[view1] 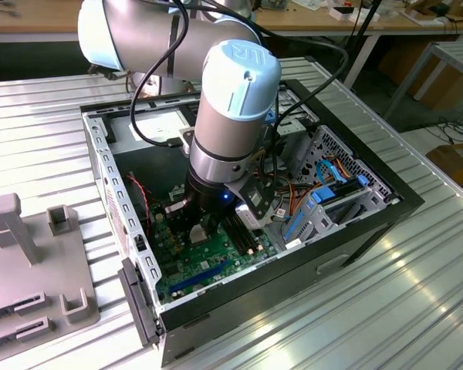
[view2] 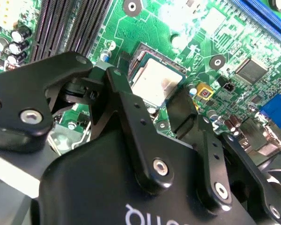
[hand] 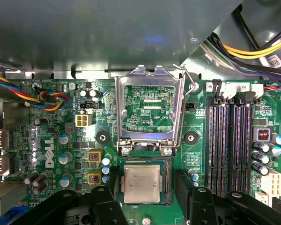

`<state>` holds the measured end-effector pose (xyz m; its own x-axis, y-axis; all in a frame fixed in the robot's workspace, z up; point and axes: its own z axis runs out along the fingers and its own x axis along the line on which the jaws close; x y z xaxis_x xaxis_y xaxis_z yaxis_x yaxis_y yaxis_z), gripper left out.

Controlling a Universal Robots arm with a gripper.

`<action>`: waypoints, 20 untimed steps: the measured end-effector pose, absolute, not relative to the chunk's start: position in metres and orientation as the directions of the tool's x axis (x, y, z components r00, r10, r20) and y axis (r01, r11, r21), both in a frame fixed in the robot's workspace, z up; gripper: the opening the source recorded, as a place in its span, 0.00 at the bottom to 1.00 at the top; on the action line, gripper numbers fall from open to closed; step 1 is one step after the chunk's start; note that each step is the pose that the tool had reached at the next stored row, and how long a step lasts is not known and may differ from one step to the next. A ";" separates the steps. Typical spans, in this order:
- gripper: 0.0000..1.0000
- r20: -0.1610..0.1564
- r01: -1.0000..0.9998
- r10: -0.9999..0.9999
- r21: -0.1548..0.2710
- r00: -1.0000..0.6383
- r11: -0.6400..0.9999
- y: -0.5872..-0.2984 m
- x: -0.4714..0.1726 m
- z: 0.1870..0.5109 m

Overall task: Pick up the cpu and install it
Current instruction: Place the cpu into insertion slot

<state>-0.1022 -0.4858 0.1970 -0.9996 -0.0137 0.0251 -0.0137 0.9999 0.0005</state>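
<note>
Silver metal with a thin green rim, the small square cpu [hand: 141, 183] lies flat in the black socket of the green motherboard [hand: 107, 122]. It sits between the black gripper's [hand: 146, 190] two fingers [hand: 185, 187]. The jaws stand wide: each finger is just outside the socket's edge, apart from the chip, and holds nothing. Beside the socket, the square metal load frame [hand: 147, 72] is swung open. In the exterior view the gripper reaches down into the open black computer case [view1: 293, 297]. White lettering marks the board, and a white label [hand: 273, 61] hangs on the cables.
</note>
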 end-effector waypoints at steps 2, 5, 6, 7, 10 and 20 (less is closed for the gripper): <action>0.59 0.025 -0.014 -0.014 0.000 -1.000 1.000 -0.486 -0.102 0.197; 0.59 0.025 -0.014 -0.014 0.000 -1.000 1.000 -0.486 -0.102 0.197; 0.59 0.025 -0.014 -0.014 0.000 -1.000 1.000 -0.486 -0.102 0.197; 0.59 0.025 -0.014 -0.014 0.000 -1.000 1.000 -0.486 -0.102 0.197; 0.59 0.025 -0.014 -0.014 0.000 -1.000 1.000 -0.486 -0.102 0.197; 0.59 0.025 -0.014 -0.014 0.000 -1.000 1.000 -0.486 -0.099 0.197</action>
